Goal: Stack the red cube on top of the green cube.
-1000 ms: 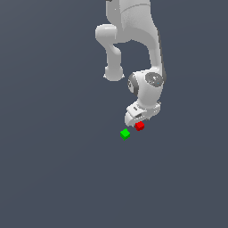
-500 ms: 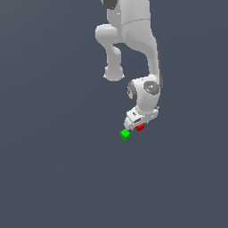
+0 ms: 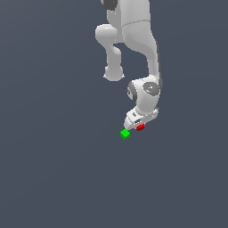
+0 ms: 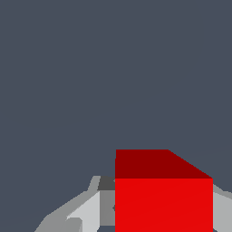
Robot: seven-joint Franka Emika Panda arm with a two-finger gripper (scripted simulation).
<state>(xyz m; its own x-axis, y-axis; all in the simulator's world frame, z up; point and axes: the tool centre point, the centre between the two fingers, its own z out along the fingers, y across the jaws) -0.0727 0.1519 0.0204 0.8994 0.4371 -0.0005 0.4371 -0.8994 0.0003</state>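
I was working in a bare simulated scene: flat slate-grey ground (image 3: 53,169) everywhere (no walls, no furniture), with untextured, rendered-looking shapes and a plain white arm (image 3: 133,26).

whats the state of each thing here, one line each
red cube: sitting between the gripper's fingers, partly hidden under the gripper in the exterior view; whether it is gripped or lifted cannot be told
green cube: on the surface, bare, nothing stacked on it, just beside the gripper toward the exterior view's left
gripper: lowered around the red cube, fingers at its sides; full closure on it cannot be told
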